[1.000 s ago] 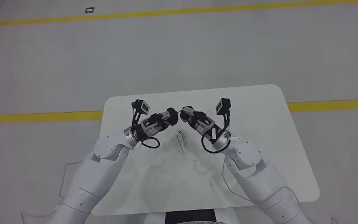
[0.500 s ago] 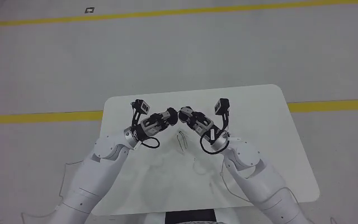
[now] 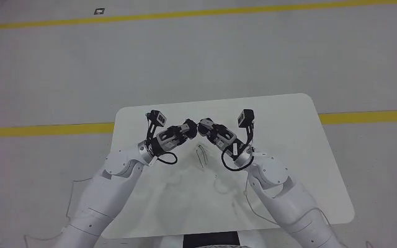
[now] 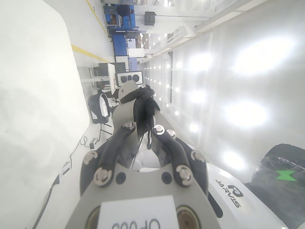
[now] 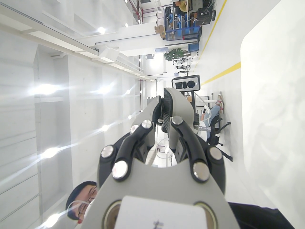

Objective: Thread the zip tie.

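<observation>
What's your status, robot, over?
Left gripper and right gripper tip to tip over table. Right fingers shut. Thin strips, likely zip ties, lie on table nearby.

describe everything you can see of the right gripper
The right gripper has two pale grey fingers on black linkage bars with silver rivets; one shows a ribbed black pad. The fingers stand nearly together, apparently shut, with nothing visible between them. It is held over the white table, tip to tip with the left gripper, touching or nearly.
</observation>
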Action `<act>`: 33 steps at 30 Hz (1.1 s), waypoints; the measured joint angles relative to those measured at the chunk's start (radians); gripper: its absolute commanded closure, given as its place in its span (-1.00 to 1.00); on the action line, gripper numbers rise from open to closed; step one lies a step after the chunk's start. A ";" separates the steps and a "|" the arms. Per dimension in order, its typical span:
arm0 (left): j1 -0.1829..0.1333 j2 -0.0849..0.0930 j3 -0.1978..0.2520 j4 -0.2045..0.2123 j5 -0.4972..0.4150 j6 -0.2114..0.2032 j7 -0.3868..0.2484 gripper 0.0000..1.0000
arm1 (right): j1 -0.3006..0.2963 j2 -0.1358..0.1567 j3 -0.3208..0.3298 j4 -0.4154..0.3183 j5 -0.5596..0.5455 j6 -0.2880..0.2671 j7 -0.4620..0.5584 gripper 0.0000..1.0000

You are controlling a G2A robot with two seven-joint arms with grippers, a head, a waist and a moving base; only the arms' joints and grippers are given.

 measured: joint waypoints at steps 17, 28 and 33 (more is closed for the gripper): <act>0.010 0.036 -0.111 -0.003 -0.043 0.112 -0.263 1.00 | 0.028 0.015 0.096 0.066 0.136 -0.005 0.263 -1.00; 0.010 0.046 -0.135 -0.010 -0.041 0.134 -0.338 1.00 | 0.039 0.018 0.100 0.085 0.153 0.012 0.323 -1.00; 0.007 0.046 -0.128 -0.003 -0.053 0.166 -0.323 1.00 | 0.043 0.017 0.094 0.082 0.189 0.012 0.354 -1.00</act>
